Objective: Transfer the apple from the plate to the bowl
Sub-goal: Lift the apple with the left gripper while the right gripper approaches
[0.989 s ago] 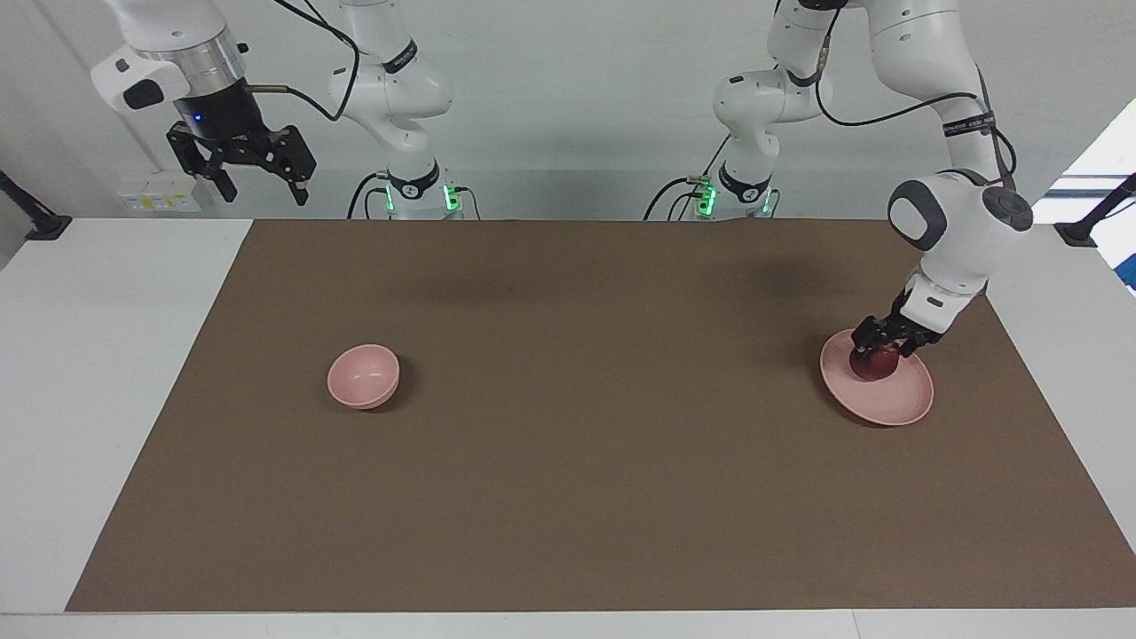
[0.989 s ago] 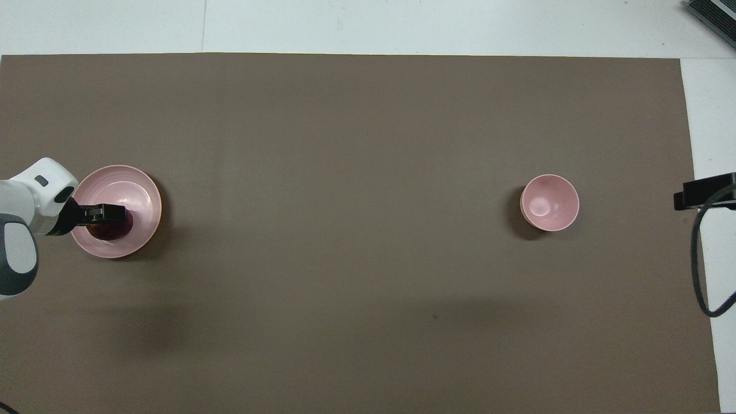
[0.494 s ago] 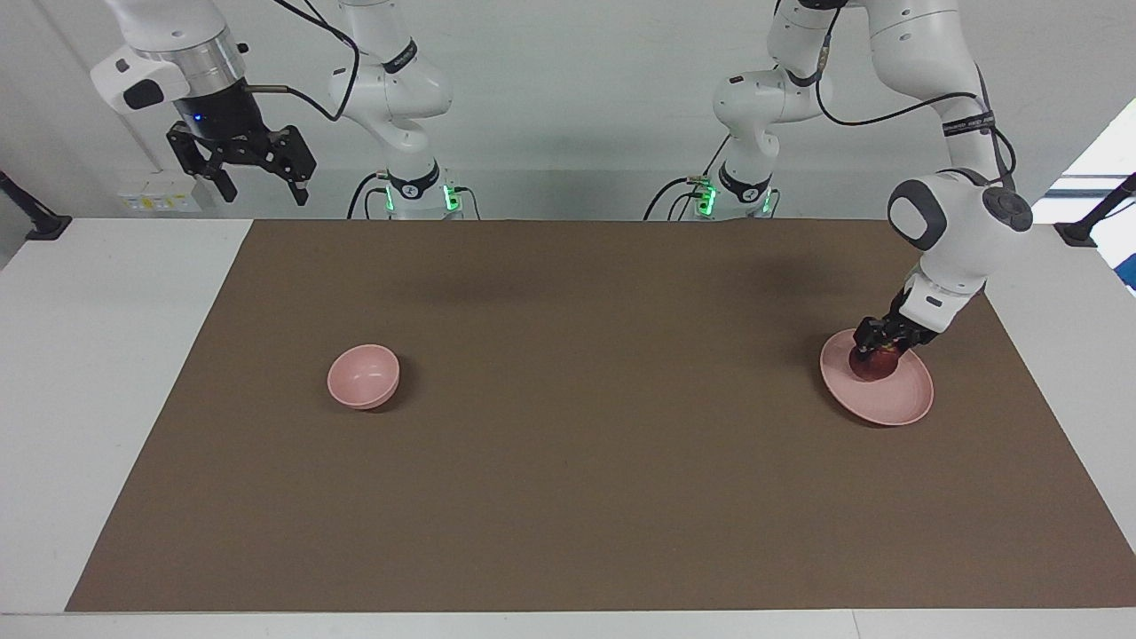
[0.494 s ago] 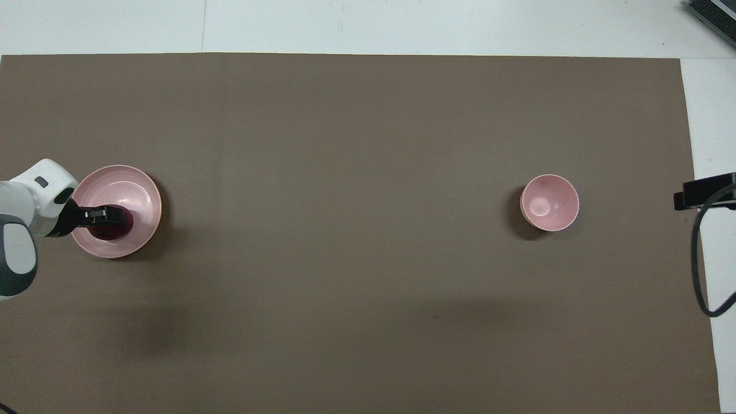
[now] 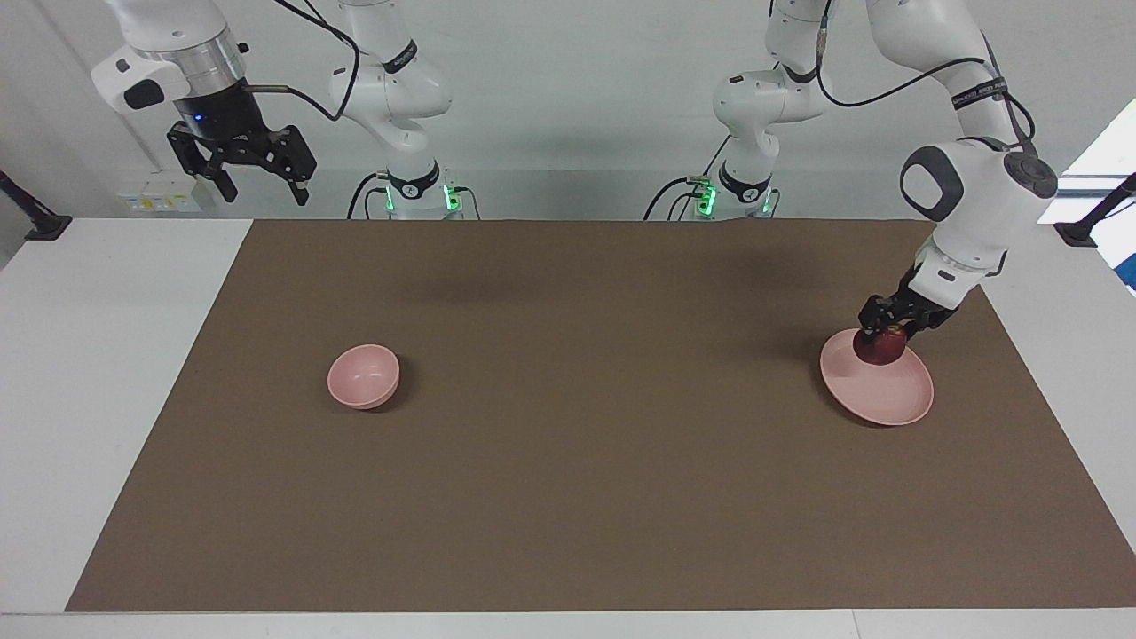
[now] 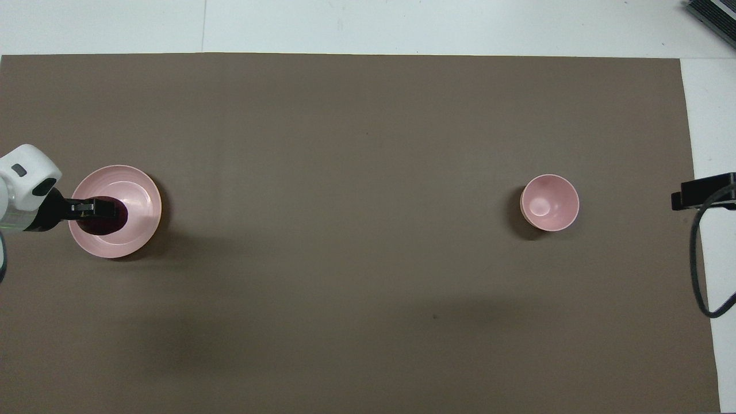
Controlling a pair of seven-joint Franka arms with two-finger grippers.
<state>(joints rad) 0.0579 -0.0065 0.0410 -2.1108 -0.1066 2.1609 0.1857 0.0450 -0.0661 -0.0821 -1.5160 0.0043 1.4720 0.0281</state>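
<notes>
The dark red apple [image 5: 879, 347] [image 6: 102, 218] is held in my left gripper [image 5: 884, 330] [image 6: 99, 208], a little above the pale pink plate [image 5: 887, 396] [image 6: 138, 201] at the left arm's end of the brown mat. The gripper is shut on the apple from above. The small pale pink bowl [image 5: 363, 376] [image 6: 549, 202] stands empty toward the right arm's end of the mat. My right gripper [image 5: 263, 184] is open and waits high above the table's edge at the right arm's end; only its tip [image 6: 702, 192] shows in the overhead view.
A brown mat [image 5: 568, 497] [image 6: 356, 322] covers most of the white table [image 5: 98, 373]. The two arm bases [image 5: 417, 191] stand at the robots' edge of the table.
My left gripper has closed on the apple and lifted it off the plate. The right arm has not moved.
</notes>
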